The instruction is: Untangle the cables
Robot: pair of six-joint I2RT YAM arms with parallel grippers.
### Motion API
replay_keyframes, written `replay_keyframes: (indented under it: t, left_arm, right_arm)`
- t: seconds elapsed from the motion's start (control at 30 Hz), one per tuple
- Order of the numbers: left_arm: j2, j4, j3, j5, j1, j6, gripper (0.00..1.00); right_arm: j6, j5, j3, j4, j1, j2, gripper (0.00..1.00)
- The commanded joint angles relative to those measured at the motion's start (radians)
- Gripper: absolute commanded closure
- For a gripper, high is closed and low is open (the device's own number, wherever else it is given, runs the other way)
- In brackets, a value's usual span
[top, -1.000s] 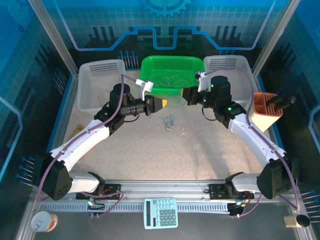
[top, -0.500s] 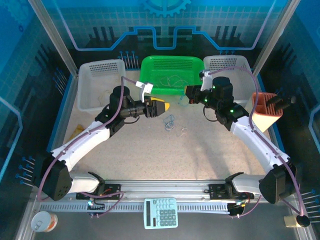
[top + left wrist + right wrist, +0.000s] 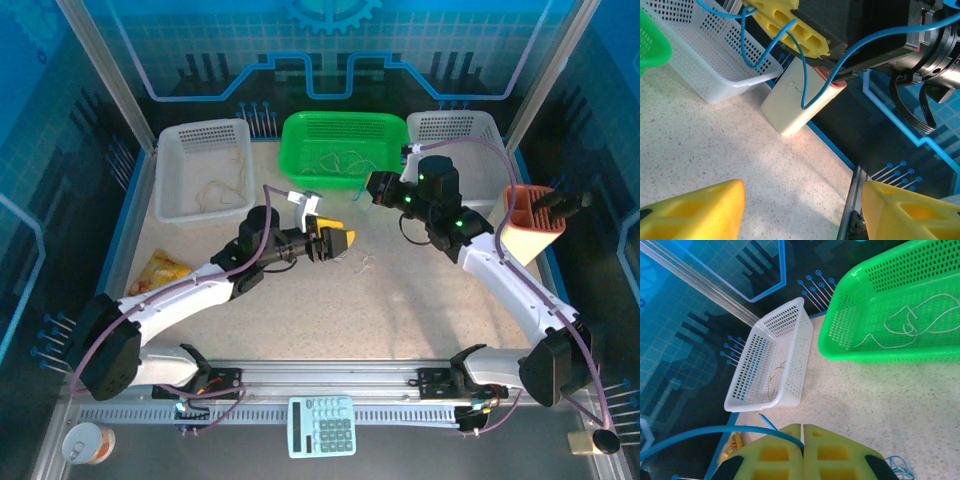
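Robot lab cell, aluminium frame (image 3: 105, 75), blue circuit-print panels (image 3: 450, 50), speckled table (image 3: 400, 300)

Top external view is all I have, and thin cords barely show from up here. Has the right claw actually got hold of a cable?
Observer: It looks like it. In the right wrist view the right claw is shut, its yellow foam pads pressed together, and a thin blue cable arcs away from them.
Operator: And the left claw, is it carrying anything?
Observer: No. In the left wrist view the left claw is wide open with nothing between its yellow fingers. There is only speckled beige tabletop beneath.
Operator: Is the blue one pulled taut?
Observer: No. The left wrist view shows it hanging from the right claw in slack loops.
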Motion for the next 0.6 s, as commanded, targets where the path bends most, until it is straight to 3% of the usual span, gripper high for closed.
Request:
replay_keyframes:
  t: [0.0,0.3,0.57]
  left_arm:
    - [0.009,0.142,-0.015,-0.102,-0.020,0.028,0.39]
    - [0.076,0.240,0.016,-0.137,-0.024,0.004,0.54]
    - [0.117,0.294,0.032,-0.129,-0.025,-0.023,0.60]
  right_arm:
    - [0.076,0.024,-0.016,0.028,0.024,0.006,1.00]
    - [0.082,0.035,-0.020,0.030,0.054,-0.004,1.00]
    - [0.082,0.039,-0.031,0.040,0.069,-0.005,1.00]
